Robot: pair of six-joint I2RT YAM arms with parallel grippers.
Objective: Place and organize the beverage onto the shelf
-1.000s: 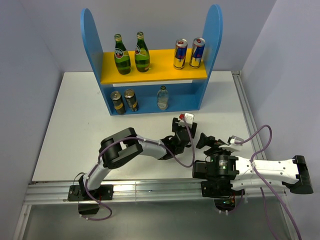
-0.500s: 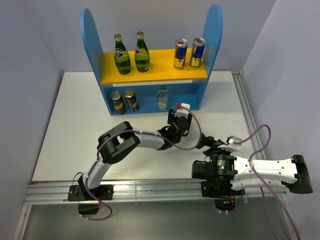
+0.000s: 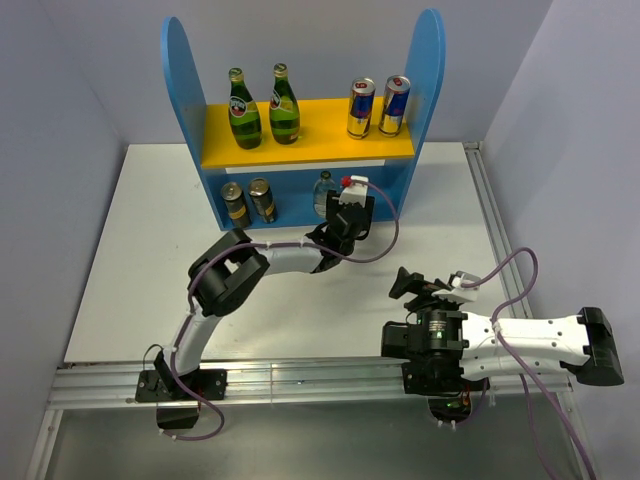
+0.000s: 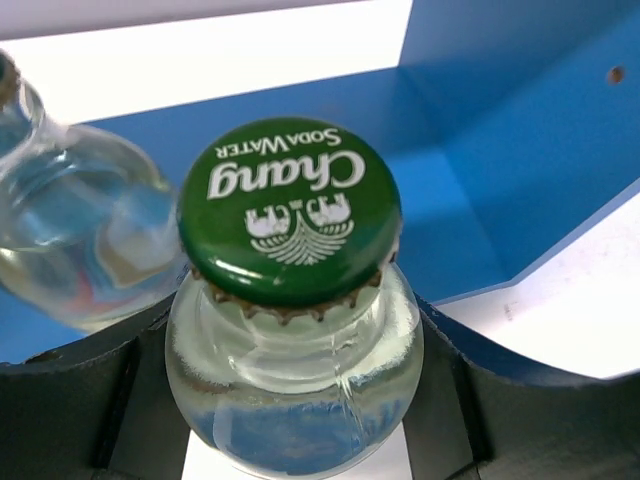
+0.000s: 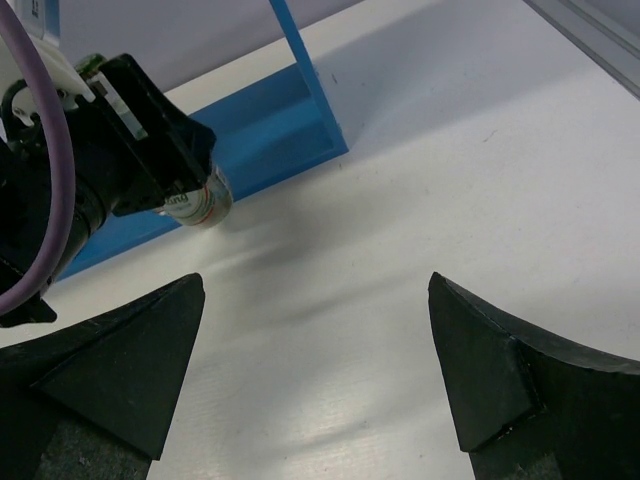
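The left arm [image 3: 262, 262] is stretched forward and to the right over the white table [image 3: 130, 260], with its elbow folded. The left gripper [image 3: 347, 207] stands at the open front of the shelf [image 3: 181, 90], at the lower level. Its dark fingers [image 4: 80, 420] are clamped on both sides of the held clear bottle [image 4: 292, 390], below the cap [image 4: 290, 212]. The right arm [image 3: 525, 342] lies low near the front edge. The right gripper [image 3: 406, 283] points toward the shelf with its jaws wide apart and nothing between them.

The shelf has smooth blue side panels with round tops and a yellow upper board [image 3: 320, 140]. On this board, from the left, stand two green glass bottles [image 3: 244, 112] with labels, then two blue-and-silver cans [image 3: 361, 108]. Below, on the blue base [image 4: 450, 230], stand two dark brown-gold cans [image 3: 235, 204] and a second clear bottle [image 3: 324, 192]. The held clear bottle is just to the right of that one; I cannot tell if they touch. It is transparent with round shoulders. The cap is glossy green with a crimped edge and white print.

The long axis of the held clear bottle is about vertical, with the cap up toward the wrist camera and the bottom at the front edge of the base. Whether the bottom rests on anything I cannot tell.
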